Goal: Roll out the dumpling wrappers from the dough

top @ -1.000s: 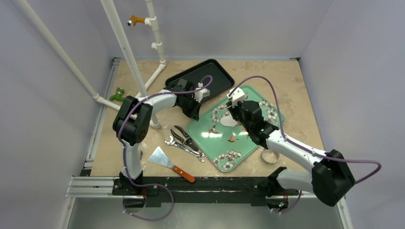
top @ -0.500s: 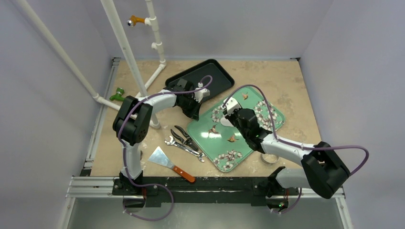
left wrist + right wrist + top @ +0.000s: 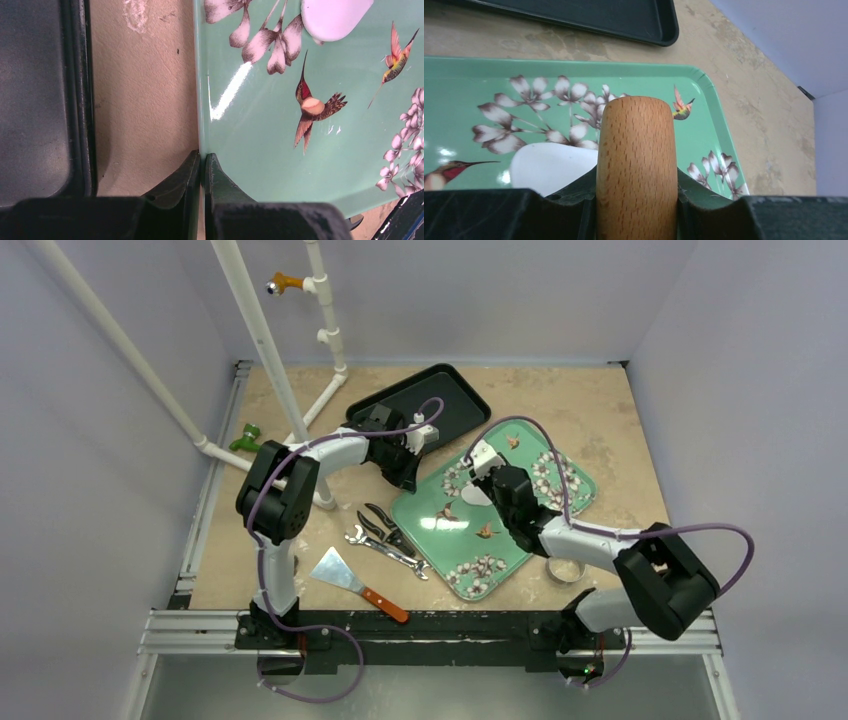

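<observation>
A thin white dumpling wrapper [image 3: 477, 495] [image 3: 334, 17] [image 3: 549, 167] lies flat on the green bird-and-blossom tray [image 3: 450, 535] [image 3: 260, 150] [image 3: 454, 90]. My right gripper [image 3: 495, 485] [image 3: 636, 175] is shut on a wooden rolling pin [image 3: 636, 150]. The pin's rounded end points toward the tray's far rim, beside and partly over the wrapper. In the top view the arm hides the pin. My left gripper [image 3: 408, 480] [image 3: 202, 157] is shut on the tray's left rim, one finger inside and one outside.
A black tray [image 3: 440, 400] [image 3: 30, 100] [image 3: 614, 17] sits behind the green one. Pliers [image 3: 385, 525], a wrench [image 3: 385, 550] and a scraper [image 3: 355, 583] lie left of it, a metal ring [image 3: 565, 568] at its front right. White pipes [image 3: 265, 350] stand at the back left.
My right gripper has come down over the tray with the rolling pin, and its elbow has drawn in. The left arm has stayed still on the rim.
</observation>
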